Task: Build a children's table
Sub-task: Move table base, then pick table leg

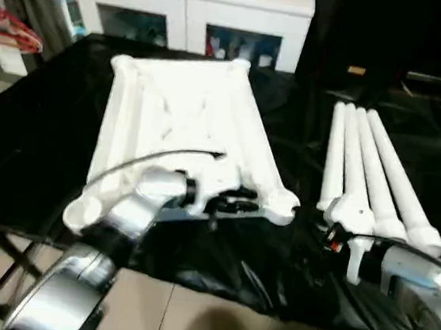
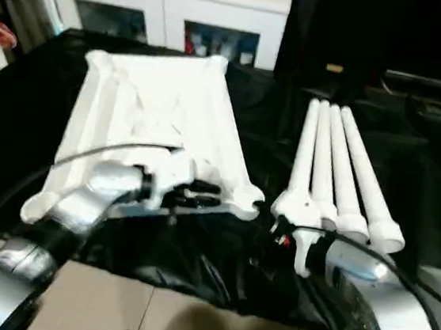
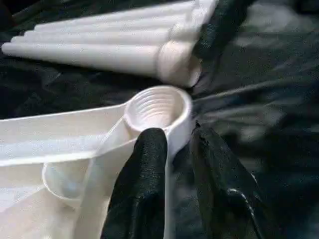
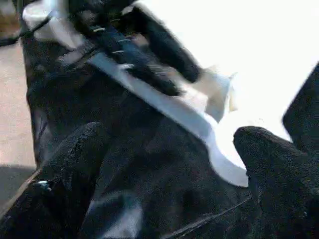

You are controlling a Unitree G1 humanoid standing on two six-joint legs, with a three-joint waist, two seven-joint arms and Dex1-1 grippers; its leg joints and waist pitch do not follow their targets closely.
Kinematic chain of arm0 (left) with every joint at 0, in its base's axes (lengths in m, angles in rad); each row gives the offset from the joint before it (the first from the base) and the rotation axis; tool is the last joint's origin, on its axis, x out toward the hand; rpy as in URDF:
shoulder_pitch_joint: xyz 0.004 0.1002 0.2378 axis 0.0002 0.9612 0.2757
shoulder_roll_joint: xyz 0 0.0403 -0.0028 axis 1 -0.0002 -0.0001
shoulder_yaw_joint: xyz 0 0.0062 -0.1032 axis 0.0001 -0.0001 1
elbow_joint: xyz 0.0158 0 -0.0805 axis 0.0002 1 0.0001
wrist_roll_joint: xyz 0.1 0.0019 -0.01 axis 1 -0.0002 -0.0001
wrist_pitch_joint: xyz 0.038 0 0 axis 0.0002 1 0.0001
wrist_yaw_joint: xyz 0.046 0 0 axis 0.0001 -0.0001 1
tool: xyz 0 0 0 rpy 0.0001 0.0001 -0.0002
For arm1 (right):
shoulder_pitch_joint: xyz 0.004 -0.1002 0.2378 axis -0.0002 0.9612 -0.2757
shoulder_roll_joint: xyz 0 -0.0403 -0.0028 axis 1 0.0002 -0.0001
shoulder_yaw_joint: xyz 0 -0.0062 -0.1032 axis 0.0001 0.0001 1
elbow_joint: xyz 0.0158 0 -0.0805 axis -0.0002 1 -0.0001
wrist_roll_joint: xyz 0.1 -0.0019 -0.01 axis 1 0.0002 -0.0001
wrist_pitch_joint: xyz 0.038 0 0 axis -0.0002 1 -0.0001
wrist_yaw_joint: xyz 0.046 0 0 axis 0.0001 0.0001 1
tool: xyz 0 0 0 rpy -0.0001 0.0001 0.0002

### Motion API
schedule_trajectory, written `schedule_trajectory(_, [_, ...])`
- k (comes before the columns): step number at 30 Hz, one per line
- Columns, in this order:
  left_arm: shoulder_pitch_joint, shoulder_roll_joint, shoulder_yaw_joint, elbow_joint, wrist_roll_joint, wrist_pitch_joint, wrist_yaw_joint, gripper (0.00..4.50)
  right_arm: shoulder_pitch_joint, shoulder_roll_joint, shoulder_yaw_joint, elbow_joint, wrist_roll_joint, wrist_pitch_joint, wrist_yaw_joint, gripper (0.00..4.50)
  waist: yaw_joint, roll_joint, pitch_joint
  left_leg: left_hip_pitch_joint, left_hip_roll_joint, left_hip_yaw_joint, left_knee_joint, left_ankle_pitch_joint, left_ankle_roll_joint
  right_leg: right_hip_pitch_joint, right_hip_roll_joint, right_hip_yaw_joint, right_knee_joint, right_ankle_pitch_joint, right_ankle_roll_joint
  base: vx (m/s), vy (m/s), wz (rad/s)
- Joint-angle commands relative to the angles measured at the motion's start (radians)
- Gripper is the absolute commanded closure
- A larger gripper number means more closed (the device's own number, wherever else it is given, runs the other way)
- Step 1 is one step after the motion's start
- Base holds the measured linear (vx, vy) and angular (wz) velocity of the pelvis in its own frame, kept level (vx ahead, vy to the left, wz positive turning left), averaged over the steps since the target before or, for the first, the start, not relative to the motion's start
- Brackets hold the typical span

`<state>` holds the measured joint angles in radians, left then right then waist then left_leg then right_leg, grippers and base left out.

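The children's table is in parts on a desk (image 1: 38,160) draped in black sheeting. Its top (image 1: 182,121) lies upside down, ribbed underside up, on the left half; the four legs (image 1: 370,178) lie side by side to the right, just apart from it, thick ends toward the near edge.

The left claw (image 1: 236,205) sits at the top's near right corner. In the left wrist view its fingers (image 3: 144,164) straddle the rim wall just beside the round threaded socket (image 3: 157,107), one inside and one outside, with a narrow gap between them; whether they are pinching the wall or merely flanking it I cannot tell. The right claw (image 4: 169,164) is spread wide with nothing in it, hovering above the black sheet near the legs' thick ends.

The white plastic looks light, stiff and smooth, so the top will likely slide on the glossy sheet if pushed. The rim wall beside a socket seems the firmest hold, thin enough for a small pinch. The legs are tapered round tubes that would probably roll; grasping across the thicker end, near the collar, should give control for threading into the socket.
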<state>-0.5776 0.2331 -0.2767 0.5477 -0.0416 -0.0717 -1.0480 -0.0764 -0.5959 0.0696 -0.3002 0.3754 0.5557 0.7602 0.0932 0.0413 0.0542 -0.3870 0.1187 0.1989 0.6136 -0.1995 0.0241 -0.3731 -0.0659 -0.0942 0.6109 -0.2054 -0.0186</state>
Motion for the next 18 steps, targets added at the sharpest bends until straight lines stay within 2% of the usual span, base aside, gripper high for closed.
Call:
schedule_trajectory(1, [0.008,0.020,0.023,-0.062,-0.025,0.052,-0.014,3.51,-0.008,0.005,-0.033,-0.023,0.023,0.018,-0.015,0.00,0.003,-0.017,-0.056,0.024,0.145,-0.072,-0.088,-0.225,0.027,0.031,-0.147,0.084,-0.076,-0.179,-0.225,0.000,0.000,0.00])
schedule_trajectory(2, [0.022,0.035,0.037,-0.097,-0.026,0.088,0.006,3.51,-0.015,0.015,-0.042,-0.025,0.028,0.024,-0.029,0.00,0.002,-0.016,-0.052,0.025,0.141,-0.071,-0.088,-0.248,0.018,0.028,-0.144,0.085,-0.084,-0.229,-0.213,0.000,0.000,0.00])
schedule_trajectory(3, [0.039,0.051,0.072,-0.137,-0.017,0.142,0.066,3.51,-0.038,0.039,-0.054,-0.015,0.018,0.044,-0.080,0.00,0.003,-0.011,-0.054,0.029,0.144,-0.073,-0.088,-0.256,0.006,0.029,-0.146,0.086,-0.081,-0.238,-0.213,0.000,0.000,0.00])
schedule_trajectory(4, [0.054,0.057,0.123,-0.165,-0.006,0.185,0.157,3.51,-0.070,0.076,-0.073,0.005,0.011,0.070,-0.146,0.00,-0.002,-0.012,-0.051,0.028,0.143,-0.074,-0.092,-0.263,-0.006,0.024,-0.140,0.085,-0.082,-0.240,-0.215,0.000,0.000,0.00])
schedule_trajectory(6, [0.065,0.033,0.208,-0.176,-0.011,0.199,0.301,3.51,-0.109,0.138,-0.103,0.044,0.010,0.084,-0.230,0.00,-0.010,-0.012,-0.053,0.025,0.139,-0.080,-0.090,-0.274,-0.027,0.028,-0.141,0.081,-0.077,-0.259,-0.219,0.000,0.000,0.00])
schedule_trajectory(7, [0.069,0.026,0.223,-0.180,-0.011,0.191,0.329,3.51,-0.114,0.148,-0.104,0.053,0.000,0.073,-0.247,0.00,-0.009,-0.011,-0.051,0.031,0.136,-0.078,-0.088,-0.287,-0.034,0.023,-0.142,0.083,-0.087,-0.285,-0.212,0.000,0.000,0.00])
schedule_trajectory(8, [0.074,0.018,0.241,-0.185,-0.009,0.180,0.364,3.51,-0.121,0.160,-0.107,0.063,-0.013,0.060,-0.269,0.00,-0.007,-0.012,-0.052,0.031,0.136,-0.076,-0.088,-0.287,-0.040,0.024,-0.142,0.085,-0.090,-0.285,-0.204,0.000,0.000,0.00])
schedule_trajectory(9, [0.113,-0.011,0.293,-0.261,-0.019,0.228,0.460,3.51,-0.135,0.206,-0.107,0.089,-0.053,0.000,-0.331,0.00,-0.003,-0.008,-0.057,0.031,0.141,-0.076,-0.089,-0.266,-0.045,0.025,-0.142,0.086,-0.082,-0.242,-0.204,0.000,0.000,0.00])
schedule_trajectory(10, [0.124,-0.020,0.306,-0.283,-0.023,0.235,0.481,3.51,-0.137,0.218,-0.106,0.094,-0.069,-0.021,-0.353,0.00,-0.007,-0.009,-0.055,0.027,0.141,-0.075,-0.092,-0.255,-0.044,0.025,-0.139,0.085,-0.080,-0.217,-0.207,0.000,0.000,0.00])
schedule_trajectory(11, [0.133,-0.029,0.318,-0.303,-0.026,0.242,0.500,3.51,-0.139,0.229,-0.105,0.099,-0.084,-0.040,-0.373,0.00,-0.005,-0.009,-0.059,0.028,0.141,-0.074,-0.092,-0.232,-0.042,0.024,-0.134,0.083,-0.075,-0.164,-0.211,0.000,0.000,0.00])
schedule_trajectory(12, [0.173,-0.063,0.356,-0.386,-0.032,0.231,0.566,3.51,-0.139,0.281,-0.113,0.114,-0.116,-0.084,-0.456,0.00,-0.005,-0.013,-0.062,0.024,0.141,-0.071,-0.091,-0.202,-0.030,0.026,-0.136,0.084,-0.068,-0.109,-0.219,0.000,0.000,0.00])
schedule_trajectory(15, [0.224,-0.063,0.339,-0.476,0.036,0.257,0.617,3.51,-0.126,0.340,-0.116,0.114,-0.136,-0.091,-0.532,0.00,-0.003,-0.015,-0.069,0.018,0.136,-0.068,-0.084,-0.130,0.012,0.030,-0.131,0.082,-0.058,-0.012,-0.220,0.000,0.000,0.00])
schedule_trajectory(16, [0.234,-0.064,0.334,-0.493,0.046,0.274,0.629,3.51,-0.124,0.357,-0.119,0.115,-0.139,-0.086,-0.551,0.00,-0.003,-0.013,-0.065,0.016,0.135,-0.066,-0.085,-0.125,0.031,0.028,-0.131,0.082,-0.060,-0.013,-0.216,0.000,0.000,0.00])
schedule_trajectory(18, [0.264,-0.076,0.322,-0.518,0.065,0.276,0.674,3.51,-0.113,0.408,-0.114,0.126,-0.140,-0.069,-0.601,0.00,-0.003,-0.017,-0.060,0.019,0.136,-0.068,-0.088,-0.165,0.027,0.025,-0.129,0.081,-0.069,-0.092,-0.203,0.000,0.000,0.00])
